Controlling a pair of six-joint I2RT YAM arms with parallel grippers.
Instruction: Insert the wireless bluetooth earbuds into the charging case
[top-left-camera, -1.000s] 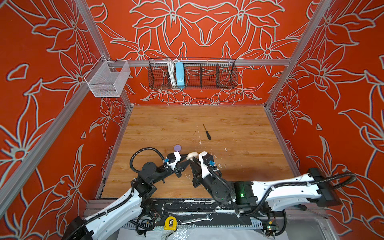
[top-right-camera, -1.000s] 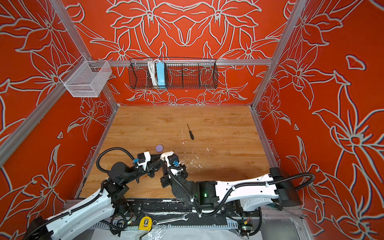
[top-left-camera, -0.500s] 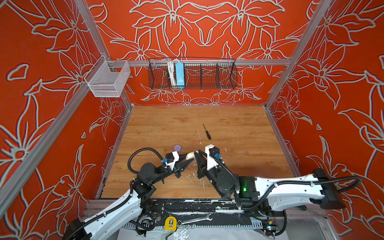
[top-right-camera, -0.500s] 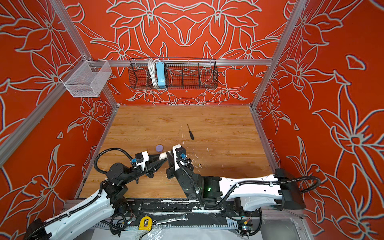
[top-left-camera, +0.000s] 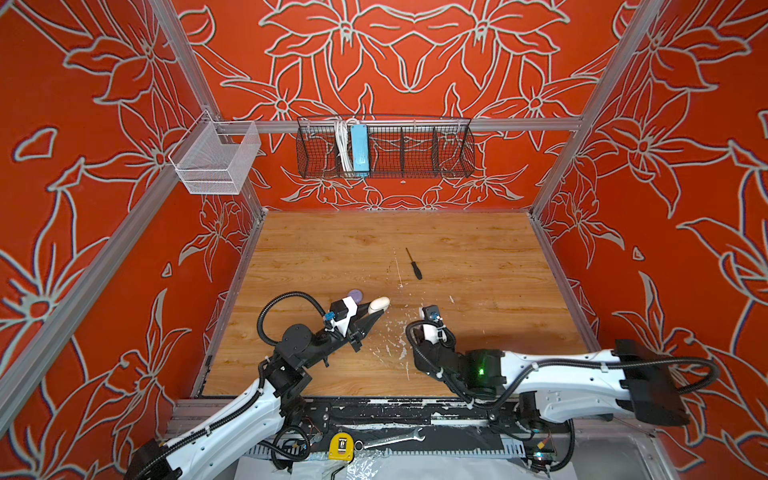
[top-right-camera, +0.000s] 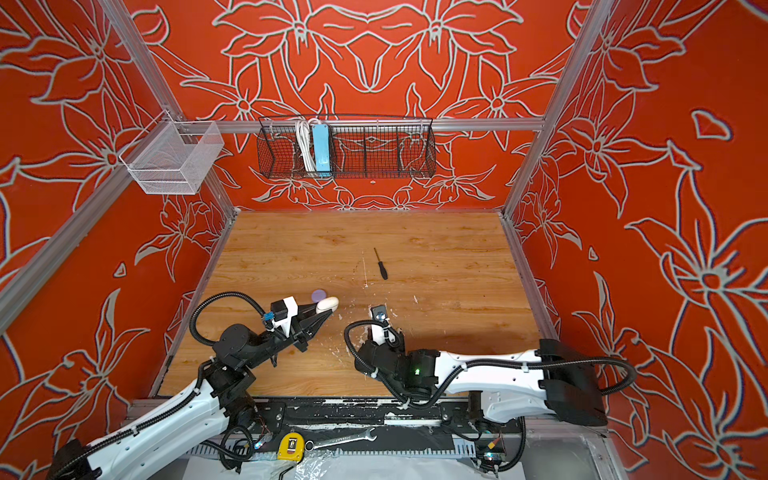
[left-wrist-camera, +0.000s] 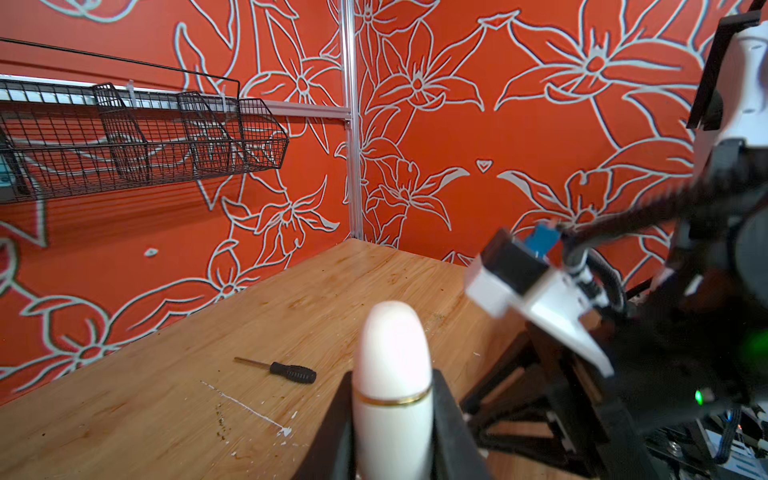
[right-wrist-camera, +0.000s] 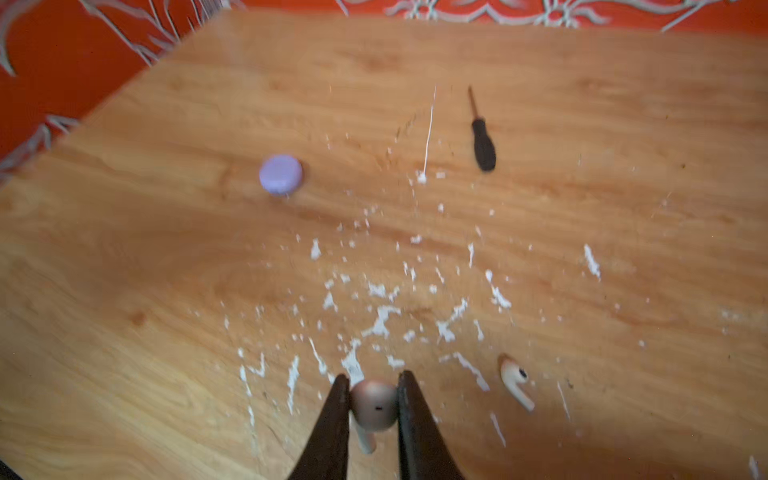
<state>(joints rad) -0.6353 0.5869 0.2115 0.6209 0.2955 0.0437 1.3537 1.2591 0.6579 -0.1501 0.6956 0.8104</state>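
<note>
My left gripper (left-wrist-camera: 392, 376) is shut on a cream-white charging case (left-wrist-camera: 392, 357) with a gold ring at its seam, which looks closed. In both top views it holds the case (top-left-camera: 379, 304) (top-right-camera: 327, 304) just above the table at left of centre. My right gripper (right-wrist-camera: 374, 386) is shut on the round head of a cream-white earbud (right-wrist-camera: 374, 405), its stem pointing down. A second cream-white earbud (right-wrist-camera: 515, 382) lies on the wood close beside it. A closed lavender case (right-wrist-camera: 281, 174) (top-left-camera: 355, 296) rests behind the left gripper. In the top views the right wrist (top-left-camera: 432, 324) hides its fingers.
A black screwdriver (top-left-camera: 414, 266) (right-wrist-camera: 482, 141) lies mid-table. White paint flecks (right-wrist-camera: 382, 320) dot the wood between the grippers. A black wire basket (top-left-camera: 386, 151) hangs on the back wall and a white mesh basket (top-left-camera: 216, 162) on the left wall.
My right gripper has drawn back to the right, away from the left gripper and the cream case. The left gripper with its case has barely moved.
</note>
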